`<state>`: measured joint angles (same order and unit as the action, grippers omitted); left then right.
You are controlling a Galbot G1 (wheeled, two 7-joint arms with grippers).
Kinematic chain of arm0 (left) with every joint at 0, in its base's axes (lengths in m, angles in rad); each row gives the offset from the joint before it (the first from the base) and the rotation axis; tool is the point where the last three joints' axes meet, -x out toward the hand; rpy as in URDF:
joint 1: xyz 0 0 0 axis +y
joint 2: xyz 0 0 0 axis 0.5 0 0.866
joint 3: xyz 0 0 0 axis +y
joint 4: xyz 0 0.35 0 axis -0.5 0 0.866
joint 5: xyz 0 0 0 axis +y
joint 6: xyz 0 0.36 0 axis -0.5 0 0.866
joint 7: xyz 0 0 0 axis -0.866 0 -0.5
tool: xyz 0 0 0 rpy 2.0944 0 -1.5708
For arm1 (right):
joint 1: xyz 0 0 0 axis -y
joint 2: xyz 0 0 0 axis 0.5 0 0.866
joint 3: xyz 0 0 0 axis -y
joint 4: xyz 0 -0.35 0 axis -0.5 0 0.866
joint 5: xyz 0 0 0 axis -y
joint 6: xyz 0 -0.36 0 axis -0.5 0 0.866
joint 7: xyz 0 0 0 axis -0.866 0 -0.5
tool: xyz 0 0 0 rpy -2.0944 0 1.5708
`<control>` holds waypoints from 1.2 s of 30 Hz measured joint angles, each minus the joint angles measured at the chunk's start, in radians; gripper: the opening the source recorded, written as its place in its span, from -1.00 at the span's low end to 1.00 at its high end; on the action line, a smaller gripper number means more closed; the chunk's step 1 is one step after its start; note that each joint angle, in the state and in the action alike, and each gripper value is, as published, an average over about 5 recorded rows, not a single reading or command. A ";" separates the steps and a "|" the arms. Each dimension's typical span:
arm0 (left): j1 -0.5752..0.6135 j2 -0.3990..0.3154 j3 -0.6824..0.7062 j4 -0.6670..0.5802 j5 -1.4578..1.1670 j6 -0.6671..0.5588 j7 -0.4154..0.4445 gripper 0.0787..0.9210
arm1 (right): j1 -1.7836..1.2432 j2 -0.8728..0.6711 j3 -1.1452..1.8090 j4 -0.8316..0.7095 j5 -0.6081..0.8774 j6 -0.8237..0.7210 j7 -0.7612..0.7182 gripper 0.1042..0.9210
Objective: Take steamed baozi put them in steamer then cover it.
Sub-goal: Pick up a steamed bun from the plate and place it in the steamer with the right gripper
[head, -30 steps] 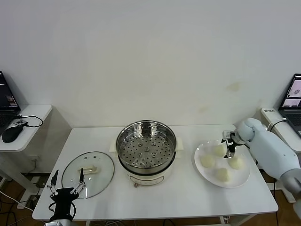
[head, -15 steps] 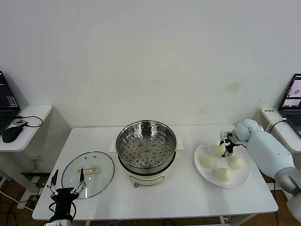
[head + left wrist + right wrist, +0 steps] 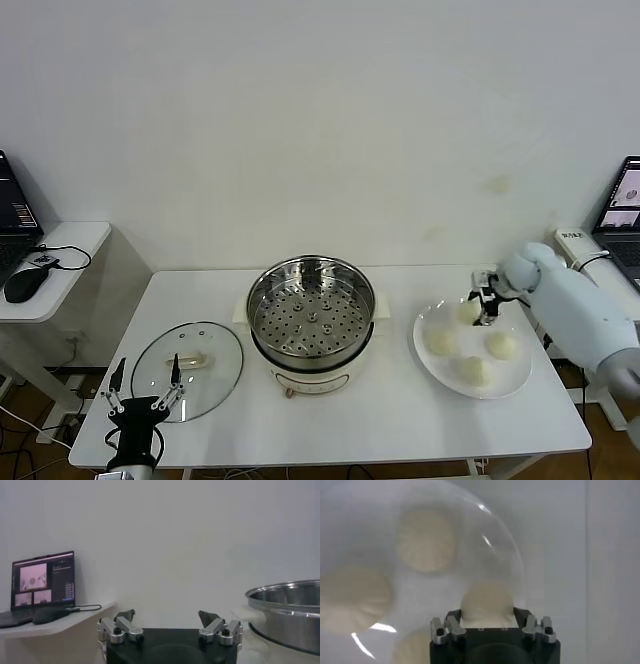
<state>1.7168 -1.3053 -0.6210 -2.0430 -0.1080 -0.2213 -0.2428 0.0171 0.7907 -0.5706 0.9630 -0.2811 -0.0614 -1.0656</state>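
The buns sit on the white plate (image 3: 515, 378) just right of the steamer (image 3: 311, 322): three lie free, at (image 3: 441, 341), (image 3: 500, 344) and (image 3: 475, 370), and a fourth bun (image 3: 468, 311) at the plate's far edge is pinched between the fingers of the right gripper (image 3: 487, 307). From the right wrist, that bun (image 3: 486, 600) fills the gap between the fingers. The steamer stands open, its holed tray bare. The glass lid (image 3: 187, 366) lies flat on the table (image 3: 400, 420) left of the steamer. The left gripper (image 3: 141, 405) hangs by the lid's near edge, fingers spread.
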 measured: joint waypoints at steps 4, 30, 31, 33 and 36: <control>-0.005 0.006 0.007 0.002 -0.005 0.000 0.000 0.77 | 0.101 -0.044 -0.087 0.088 0.097 -0.007 -0.006 0.39; -0.019 0.030 -0.022 -0.005 -0.040 -0.002 0.003 0.77 | 0.546 0.296 -0.617 0.260 0.404 0.160 0.159 0.40; -0.018 0.028 -0.024 -0.007 -0.041 -0.002 0.003 0.77 | 0.544 0.315 -0.626 0.251 0.392 0.177 0.167 0.40; -0.015 0.025 -0.029 -0.011 -0.042 -0.001 0.003 0.77 | 0.535 0.351 -0.642 0.232 0.362 0.215 0.183 0.41; -0.011 0.021 -0.034 -0.015 -0.043 -0.002 0.002 0.77 | 0.518 0.393 -0.662 0.202 0.312 0.270 0.207 0.41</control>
<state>1.7056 -1.2840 -0.6549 -2.0576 -0.1510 -0.2230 -0.2404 0.5355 1.1836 -1.2324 1.1649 0.0312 0.2090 -0.8587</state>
